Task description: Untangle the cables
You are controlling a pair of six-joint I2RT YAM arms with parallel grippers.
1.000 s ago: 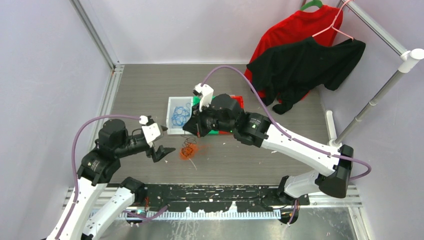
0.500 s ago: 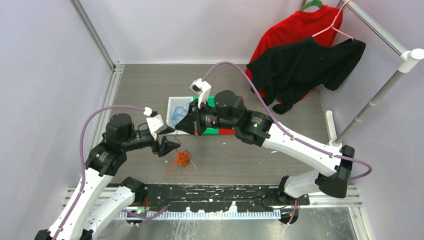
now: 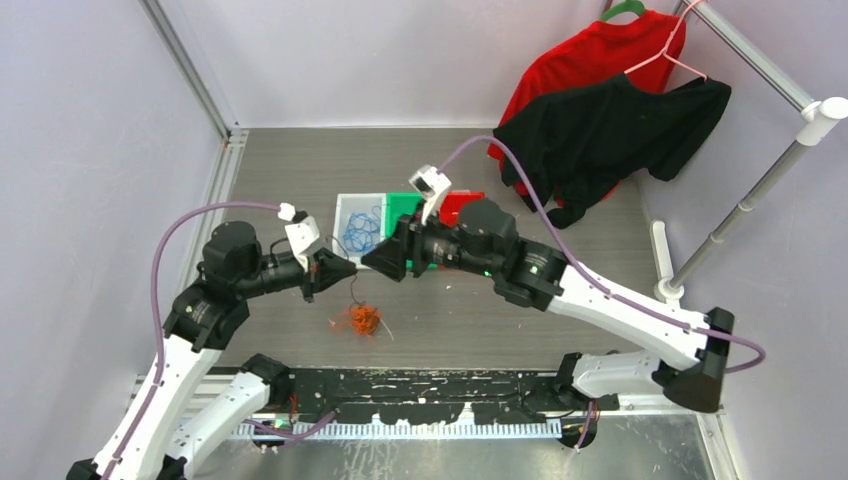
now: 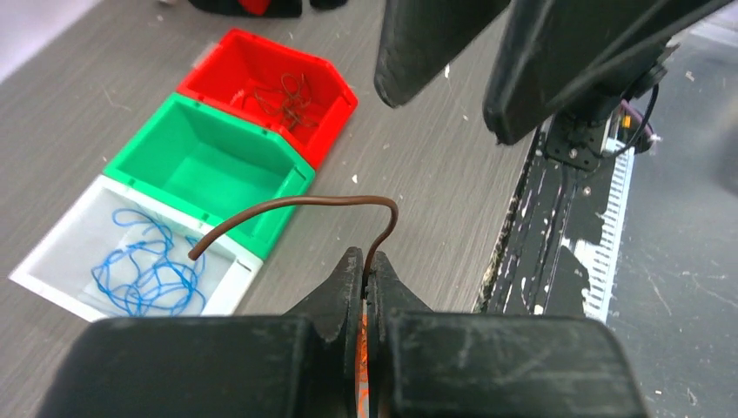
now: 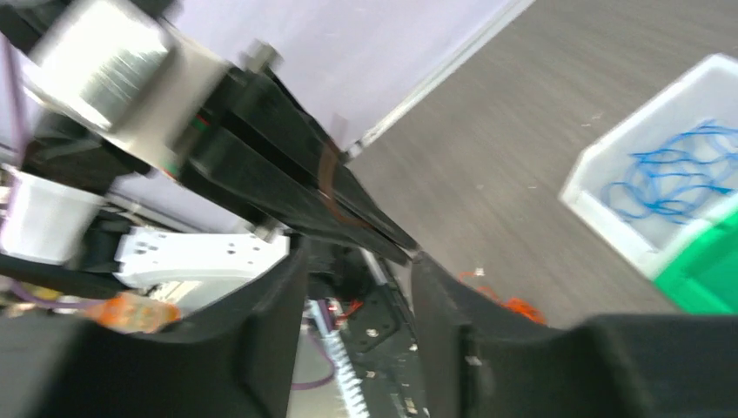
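I see my left gripper clamped on a brown cable, its lower end hidden; right gripper gapes opposite.

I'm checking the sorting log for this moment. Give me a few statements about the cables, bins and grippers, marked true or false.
1. The left gripper is shut on a brown cable. True.
2. The green bin holds orange cables. False: no cables show in it; they lie on the table.
3. Blue cables lie in the white bin. True.
4. The right gripper is clamped on the brown cable. False: its jaws are open, facing the left gripper.
5. The red bin has nothing in it. False: it holds dark cables.
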